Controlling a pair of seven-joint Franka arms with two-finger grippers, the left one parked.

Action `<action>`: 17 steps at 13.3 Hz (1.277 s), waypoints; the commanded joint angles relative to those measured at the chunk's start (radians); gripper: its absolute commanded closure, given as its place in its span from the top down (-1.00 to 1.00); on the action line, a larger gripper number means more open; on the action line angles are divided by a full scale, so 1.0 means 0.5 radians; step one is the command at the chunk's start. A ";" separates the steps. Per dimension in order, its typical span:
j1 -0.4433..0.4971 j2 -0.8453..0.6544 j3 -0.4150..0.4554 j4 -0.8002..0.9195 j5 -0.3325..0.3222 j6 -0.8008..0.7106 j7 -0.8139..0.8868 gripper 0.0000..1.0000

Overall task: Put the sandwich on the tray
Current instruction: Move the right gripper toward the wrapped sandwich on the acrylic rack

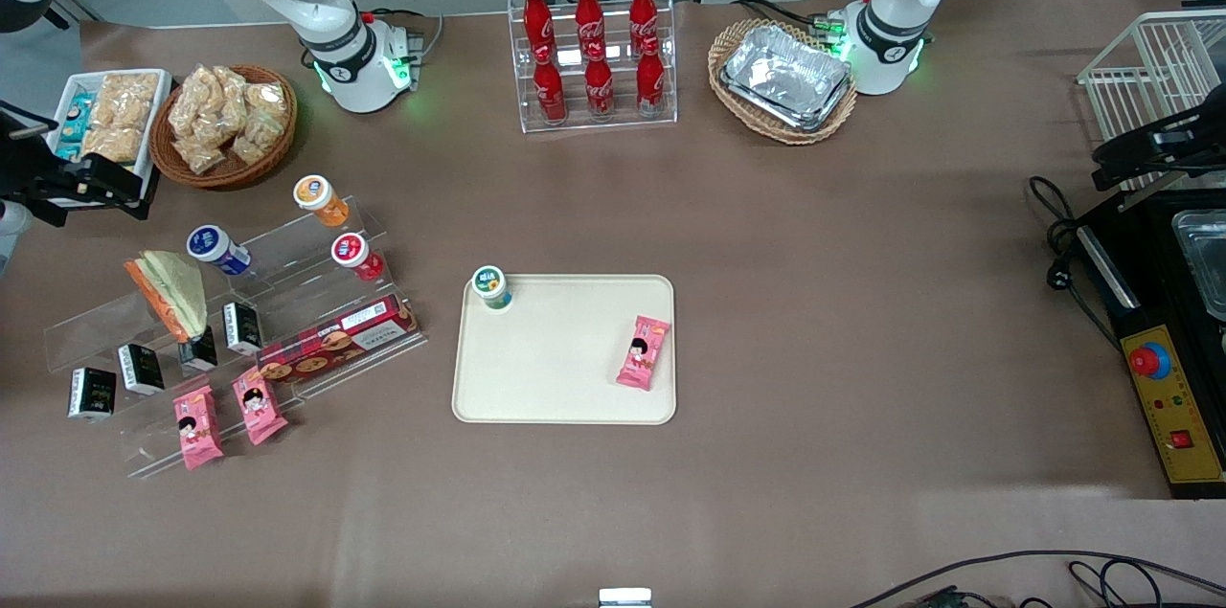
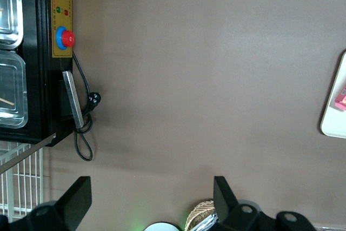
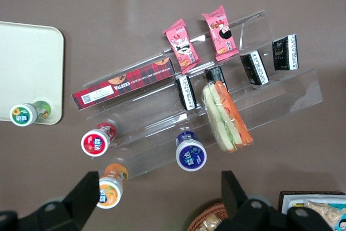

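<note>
The front camera is looking steeply down over the whole table (image 1: 862, 302). The right wrist camera is hanging high over the stepped display stand (image 3: 281, 98), facing straight down past the gripper (image 3: 158, 193), its fingers standing apart. The left wrist camera is facing down beside the black machine (image 2: 43, 106). All three views are sharing the tray (image 1: 565, 397).

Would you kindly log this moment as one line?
sandwich: on clear stand | tray: no sandwich | gripper: open, above stand
</note>
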 commanded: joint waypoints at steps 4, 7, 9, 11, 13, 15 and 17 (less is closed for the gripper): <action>0.011 0.032 0.001 0.061 0.032 0.002 0.019 1.00; 0.014 0.063 0.004 0.070 0.032 0.045 0.019 1.00; 0.017 0.063 0.007 0.076 0.032 0.130 0.004 1.00; 0.011 0.063 0.001 0.079 0.032 0.146 -0.033 1.00; 0.008 0.063 0.004 0.082 0.029 0.146 -0.128 1.00; -0.004 0.063 -0.005 0.082 0.032 0.152 -0.144 1.00; -0.019 0.063 -0.048 0.082 0.032 0.164 -0.168 1.00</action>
